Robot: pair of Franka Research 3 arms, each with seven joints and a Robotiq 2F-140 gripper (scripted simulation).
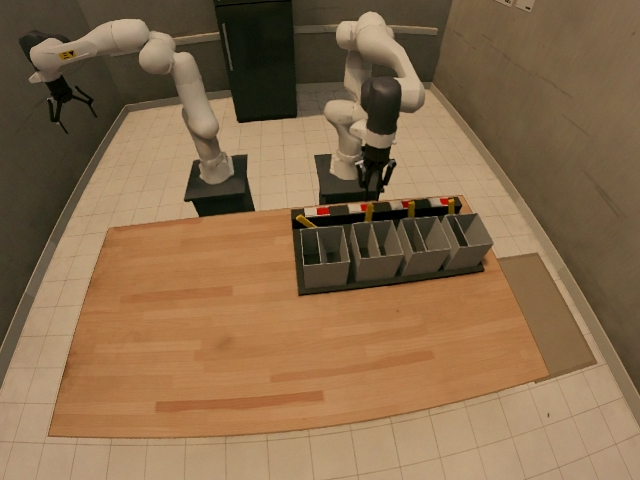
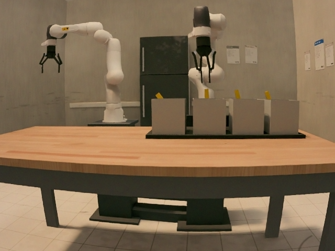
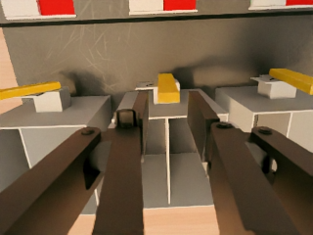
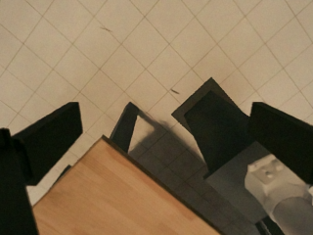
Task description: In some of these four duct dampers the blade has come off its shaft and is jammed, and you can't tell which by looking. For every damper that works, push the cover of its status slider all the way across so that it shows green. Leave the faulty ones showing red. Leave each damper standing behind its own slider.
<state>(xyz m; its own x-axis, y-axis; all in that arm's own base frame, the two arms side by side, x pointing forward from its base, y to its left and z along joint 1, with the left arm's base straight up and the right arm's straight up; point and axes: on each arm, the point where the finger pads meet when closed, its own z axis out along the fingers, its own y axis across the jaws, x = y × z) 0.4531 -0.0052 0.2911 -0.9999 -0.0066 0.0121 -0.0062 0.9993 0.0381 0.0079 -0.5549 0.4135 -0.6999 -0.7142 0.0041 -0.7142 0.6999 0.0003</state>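
Note:
Four grey dampers stand in a row. The first damper [image 1: 325,274] [image 2: 169,116] has its yellow lever [image 1: 306,221] [image 2: 159,95] [image 3: 30,90] tilted far left. The second damper's lever [image 1: 369,212] [image 2: 206,93] [image 3: 168,89] is near upright. The third lever [image 1: 411,208] [image 2: 237,93] and fourth lever [image 1: 451,206] [image 2: 267,94] lean slightly left. All four sliders show red, the first slider's red [image 1: 322,211] [image 3: 57,7] included. My left gripper [image 1: 373,193] [image 2: 205,81] [image 3: 167,106] is partly open and empty, above the second damper's lever. My right gripper [image 1: 80,122] [image 2: 50,71] [image 4: 165,117] is wide open and empty, far left.
The dampers stand on a dark base [image 1: 298,281] [image 2: 225,136] at the right rear of the wooden table [image 1: 206,330] [image 2: 81,143] [image 4: 112,196]. The slider rail runs behind them. Neighbouring levers stick up on both sides of my left gripper. My right gripper hangs beyond the table's left edge.

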